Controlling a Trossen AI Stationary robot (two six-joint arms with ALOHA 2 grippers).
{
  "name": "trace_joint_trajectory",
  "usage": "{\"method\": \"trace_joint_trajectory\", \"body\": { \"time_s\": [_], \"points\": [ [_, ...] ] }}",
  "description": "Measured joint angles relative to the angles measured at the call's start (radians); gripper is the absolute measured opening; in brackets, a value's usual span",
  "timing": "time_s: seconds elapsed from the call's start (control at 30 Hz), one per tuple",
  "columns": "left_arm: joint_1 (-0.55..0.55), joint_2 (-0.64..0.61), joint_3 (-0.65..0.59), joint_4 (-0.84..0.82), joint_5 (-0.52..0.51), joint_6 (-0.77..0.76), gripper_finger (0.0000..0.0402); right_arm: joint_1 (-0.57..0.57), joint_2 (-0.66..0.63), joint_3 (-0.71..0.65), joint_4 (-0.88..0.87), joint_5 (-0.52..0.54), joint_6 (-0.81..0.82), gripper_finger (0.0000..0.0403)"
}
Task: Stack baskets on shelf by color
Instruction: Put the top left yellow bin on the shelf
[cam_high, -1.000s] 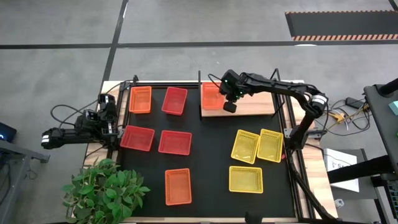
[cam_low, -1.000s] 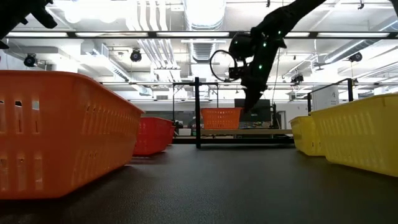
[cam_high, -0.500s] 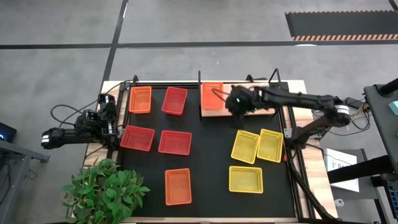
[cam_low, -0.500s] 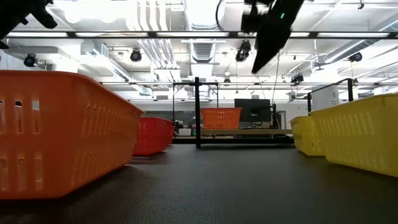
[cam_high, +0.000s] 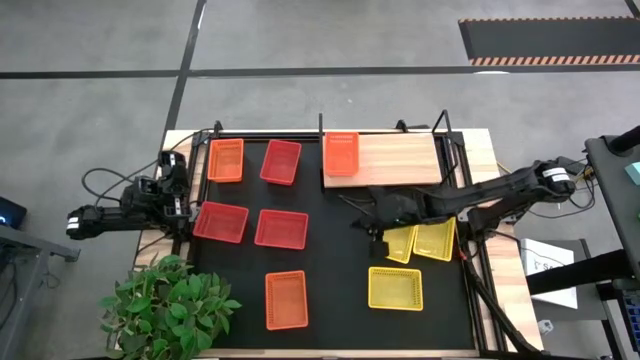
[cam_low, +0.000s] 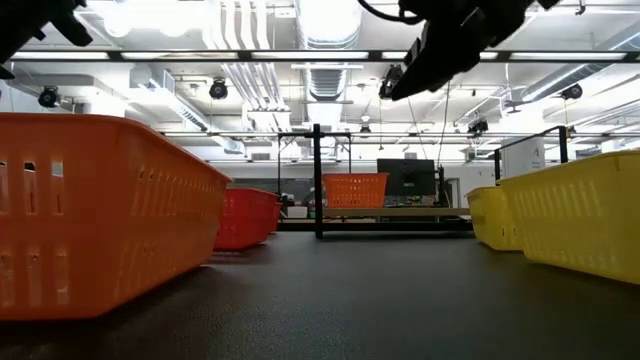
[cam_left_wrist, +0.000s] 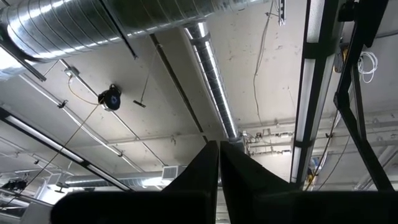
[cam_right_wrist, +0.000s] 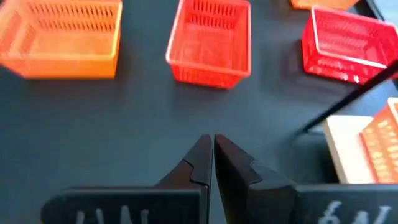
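- Right claw (cam_high: 377, 238): fingers pressed together, holding nothing. It hangs above the black mat (cam_high: 330, 260), off the shelf's near edge, just beside the closest yellow basket (cam_high: 400, 243).
- Right wrist view: the closed fingertips (cam_right_wrist: 210, 163) point down at bare mat. Ahead of them sit an orange basket (cam_right_wrist: 62, 38) and a red basket (cam_right_wrist: 210, 42); another red basket (cam_right_wrist: 348, 45) lies off to one side.
- Shelf (cam_high: 395, 160): a wooden board on black posts, beyond the right claw. One orange basket (cam_high: 341, 154) rests on its end farthest from the right arm's base.
- Yellow baskets: two side by side under the right arm (cam_high: 434, 236), and a third (cam_high: 394, 288) nearer the worktop's front edge.
- Left claw (cam_high: 176, 200): parked at the worktop's left edge, well apart from the right claw, fingers (cam_left_wrist: 214, 163) shut together and pointing at the ceiling.
- Low view: the right arm (cam_low: 440, 45) shows high, clear of the mat.
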Motion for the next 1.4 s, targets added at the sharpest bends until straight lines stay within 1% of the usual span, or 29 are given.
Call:
{"method": "trace_joint_trajectory", "body": {
  "time_s": [0.1, 0.2, 0.27, 0.37, 0.47, 0.53, 0.67, 0.77, 0.83, 0.87, 1.0, 1.17, 1.23, 1.3, 1.4],
  "points": [
    [0.000, 0.000, 0.000, -0.009, 0.000, -0.001, 0.0000, 0.017, 0.002, -0.036, 0.089, 0.000, 0.040, 0.0011],
    [0.000, 0.009, 0.006, -0.058, 0.014, -0.006, 0.0000, 0.033, -0.003, -0.038, 0.090, -0.002, 0.041, 0.0011],
    [0.000, 0.047, 0.034, -0.082, 0.014, -0.027, 0.0000, 0.036, -0.012, -0.026, 0.068, -0.004, 0.035, 0.0011],
    [0.000, 0.135, 0.084, -0.115, 0.020, -0.047, 0.0000, 0.036, -0.027, 0.002, 0.012, -0.002, 0.033, 0.0011],
    [0.000, 0.255, 0.147, -0.175, 0.023, -0.061, 0.0000, 0.037, -0.034, 0.016, -0.040, -0.003, 0.032, 0.0011],
    [0.000, 0.333, 0.197, -0.223, 0.034, -0.115, 0.0000, 0.041, -0.038, 0.019, -0.076, -0.004, 0.031, 0.0011],
    [0.000, 0.432, 0.307, -0.376, 0.087, -0.212, 0.0000, 0.051, -0.046, 0.019, -0.166, -0.003, 0.036, 0.0011],
    [0.000, 0.476, 0.377, -0.571, 0.198, -0.263, 0.0000, 0.059, -0.046, 0.019, -0.234, -0.004, 0.058, 0.0011],
    [-0.002, 0.496, 0.404, -0.700, 0.241, -0.299, 0.0000, 0.068, -0.046, 0.019, -0.282, -0.003, 0.073, 0.0011],
    [-0.001, 0.501, 0.414, -0.756, 0.248, -0.328, 0.0000, 0.072, -0.046, 0.019, -0.304, -0.004, 0.082, 0.0011],
    [-0.001, 0.514, 0.433, -0.863, 0.239, -0.414, 0.0000, 0.094, -0.046, 0.019, -0.401, -0.004, 0.107, 0.0011],
    [0.000, 0.512, 0.424, -0.884, 0.237, -0.454, 0.0000, 0.102, -0.052, 0.019, -0.477, -0.017, 0.111, 0.0011],
    [0.000, 0.513, 0.424, -0.877, 0.235, -0.454, 0.0000, 0.102, -0.052, 0.019, -0.512, -0.053, 0.114, 0.0016],
    [0.000, 0.512, 0.423, -0.875, 0.229, -0.454, 0.0000, 0.102, -0.051, 0.019, -0.524, -0.086, 0.125, 0.0026],
    [0.000, 0.518, 0.422, -0.846, 0.213, -0.447, 0.0000, 0.102, -0.051, 0.019, -0.522, -0.112, 0.199, 0.0054]
  ]
}}
